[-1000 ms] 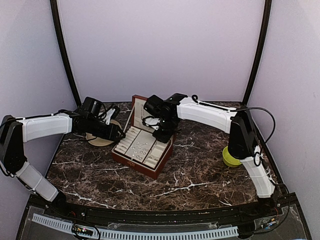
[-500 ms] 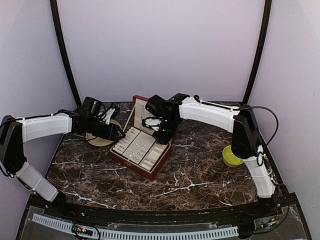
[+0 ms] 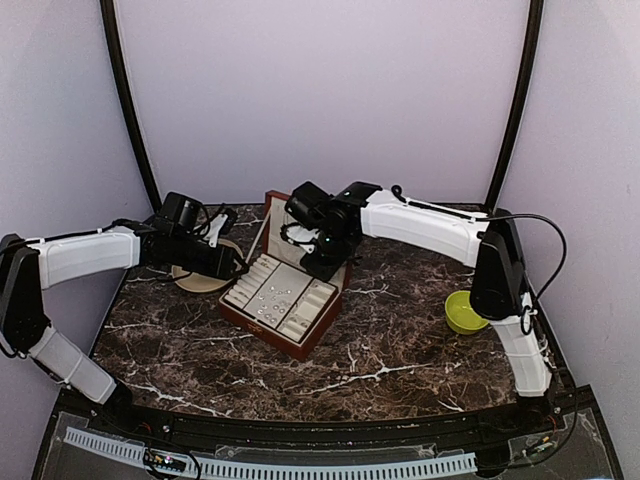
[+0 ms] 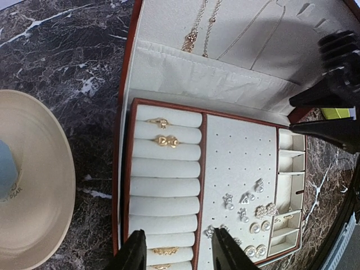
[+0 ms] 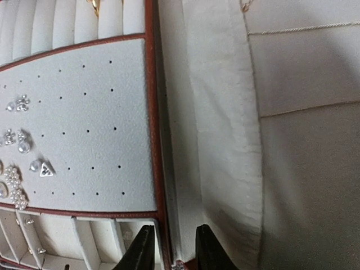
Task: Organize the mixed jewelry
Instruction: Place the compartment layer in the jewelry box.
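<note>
One small shift: the right gripper (image 5: 171, 250) has drawn back toward the lid (image 4: 163, 22) of the box (image 3: 265, 328). Its jaws stand narrowly apart, and I cannot tell whether they pinch a piece. The left gripper (image 4: 179, 253) hangs released. Studs (image 4: 244, 215), rings (image 4: 166, 141) and chains (image 4: 194, 36) sit inside, so sorting looks well advanced.

Dark marble table (image 3: 400, 340) with white veins, open reddish-brown jewelry box (image 3: 268, 328) at centre set at an angle, round cream dish (image 3: 190, 279) far left just beside box, yellow-green bowl (image 3: 465, 312) at right, well apart from box
</note>
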Available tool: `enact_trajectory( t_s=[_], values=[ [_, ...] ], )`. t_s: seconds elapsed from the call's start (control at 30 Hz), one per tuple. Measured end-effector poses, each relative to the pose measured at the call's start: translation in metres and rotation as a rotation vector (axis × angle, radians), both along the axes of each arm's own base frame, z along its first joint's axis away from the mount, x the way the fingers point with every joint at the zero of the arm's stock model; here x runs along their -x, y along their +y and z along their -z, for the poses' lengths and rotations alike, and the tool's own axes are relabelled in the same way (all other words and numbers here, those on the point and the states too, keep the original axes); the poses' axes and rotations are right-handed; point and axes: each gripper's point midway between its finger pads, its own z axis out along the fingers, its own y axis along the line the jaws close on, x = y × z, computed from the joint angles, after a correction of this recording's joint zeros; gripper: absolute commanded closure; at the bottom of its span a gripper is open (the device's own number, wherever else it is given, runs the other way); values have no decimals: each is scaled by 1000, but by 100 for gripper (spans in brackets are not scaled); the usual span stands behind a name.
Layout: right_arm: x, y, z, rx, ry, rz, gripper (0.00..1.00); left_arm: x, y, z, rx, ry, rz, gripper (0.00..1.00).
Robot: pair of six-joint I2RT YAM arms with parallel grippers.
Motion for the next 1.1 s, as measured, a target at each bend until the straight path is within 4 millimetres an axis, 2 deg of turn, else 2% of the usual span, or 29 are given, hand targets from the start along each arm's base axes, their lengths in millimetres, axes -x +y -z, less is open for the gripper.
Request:
enact_trajectory(
  t_s=[0.2, 0.3, 0.43, 0.6, 0.97, 1.1],
  values=[
    [-8, 2, -51, -95, -100, 26, 68, -1, 2, -4, -2, -15, -7, 57],
    [-12, 5, -59, -124, -130, 39, 67, -1, 2, -4, -3, -18, -8, 57],
    [-17, 11, -52, -143, -136, 50, 66, -2, 2, -4, -5, -19, -10, 57],
    [-22, 22, -35, -155, -125, 50, 59, -2, 2, -4, -5, -19, -11, 57],
    [-16, 44, -8, -241, -19, 44, 46, -2, 3, -3, -4, -16, -20, 55],
    [-12, 49, 5, -255, 32, 42, 41, 1, 4, 3, -1, 6, -32, 53]
  ],
)
